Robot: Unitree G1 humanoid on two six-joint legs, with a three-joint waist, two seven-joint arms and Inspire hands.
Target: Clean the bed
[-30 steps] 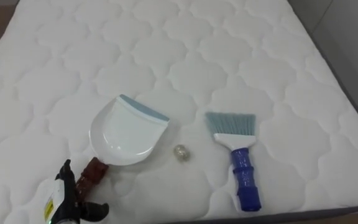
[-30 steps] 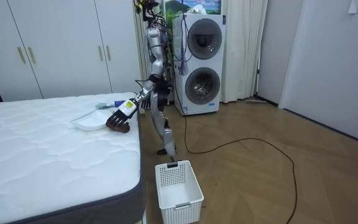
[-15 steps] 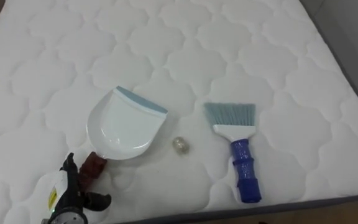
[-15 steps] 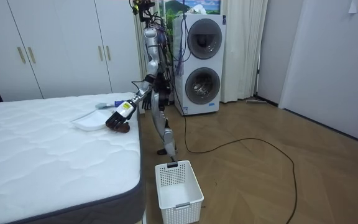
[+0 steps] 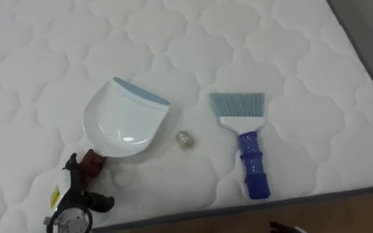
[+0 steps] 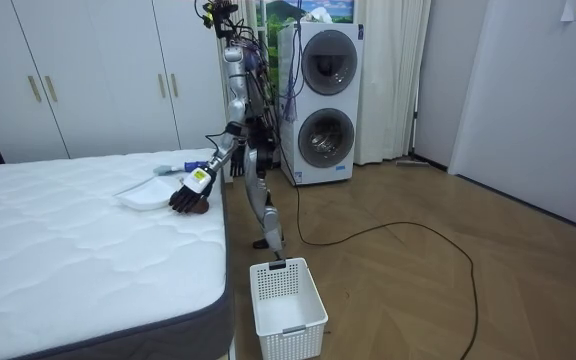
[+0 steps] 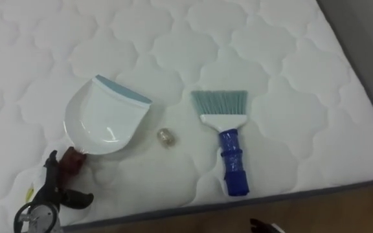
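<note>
Wood floor (image 6: pixel 418 290) runs past white wardrobes (image 6: pixel 88 80) and two stacked washing machines (image 6: pixel 323 100), and I stand at the side of the bed with one white basket (image 6: pixel 288 310) on the floor near its corner. Before me lies the white quilted mattress (image 5: pixel 290 97), its dark edge along the bottom of my view. My left hand (image 5: pixel 75 194) reaches in at the lower left. Its fingers are spread loosely with the thumb set apart, and it has hold of nothing. It sits just beside the brown handle (image 5: pixel 94 162) of the dustpan, and I cannot tell whether it touches. On the mattress I count three things. One white dustpan (image 5: pixel 125 123) with a blue-grey lip lies flat, its mouth facing away from me and towards my right. One brush (image 5: pixel 246 149) with a blue handle and pale blue bristles lies well to the right of it, bristles pointing away from me. One small crumpled ball (image 5: pixel 184 138) rests between the two, nearer the dustpan and touching neither.
</note>
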